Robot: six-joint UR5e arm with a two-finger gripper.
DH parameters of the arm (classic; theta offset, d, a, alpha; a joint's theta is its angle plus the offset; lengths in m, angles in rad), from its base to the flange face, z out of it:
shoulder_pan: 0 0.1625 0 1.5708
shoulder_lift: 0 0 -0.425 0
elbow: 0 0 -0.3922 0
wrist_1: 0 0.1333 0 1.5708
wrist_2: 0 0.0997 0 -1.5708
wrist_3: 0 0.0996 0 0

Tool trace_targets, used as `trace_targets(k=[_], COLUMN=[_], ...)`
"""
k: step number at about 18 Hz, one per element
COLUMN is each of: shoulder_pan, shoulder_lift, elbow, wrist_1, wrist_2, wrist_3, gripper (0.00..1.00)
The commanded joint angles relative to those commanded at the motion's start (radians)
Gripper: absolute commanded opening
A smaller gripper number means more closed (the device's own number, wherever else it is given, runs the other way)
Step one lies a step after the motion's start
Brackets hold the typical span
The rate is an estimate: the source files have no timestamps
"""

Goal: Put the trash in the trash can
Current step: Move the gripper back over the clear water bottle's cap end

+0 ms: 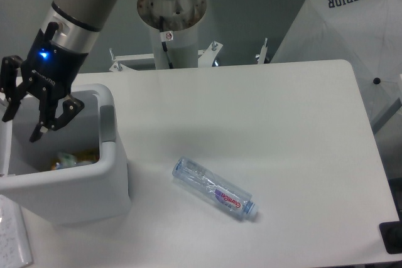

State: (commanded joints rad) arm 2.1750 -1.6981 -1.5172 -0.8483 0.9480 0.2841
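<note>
**Jaws spread over the bin, bottle waiting on the counter**

The gripper (22, 127) hangs above the open mouth of the trash can (110, 161), its jaws apart and holding nothing, apparently having just dropped something. Below them, inside the bin, lie some items too indistinct to name. The water bottle (215, 189) lies on its side on the counter (264, 117), well away from the jaws, with open room around it for an approach.
</note>
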Motion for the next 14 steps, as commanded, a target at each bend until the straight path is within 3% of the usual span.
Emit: trace_targets(k=[2, 6, 10, 14], shoulder_pan=[0.044, 0.213, 0.35, 0.405], shoulder_lift=[0.0, -0.005, -0.035, -0.101], elbow=[0.012, -0.012, -0.035, -0.057], wrist_1=[-0.002, -0.009, -0.014, -0.011], wrist_2=[0.002, 0.005, 0.006, 0.176], wrist_3=[-0.058, -0.238, -0.335, -0.35], gripper=[0.99, 0.99, 1.0, 1.0])
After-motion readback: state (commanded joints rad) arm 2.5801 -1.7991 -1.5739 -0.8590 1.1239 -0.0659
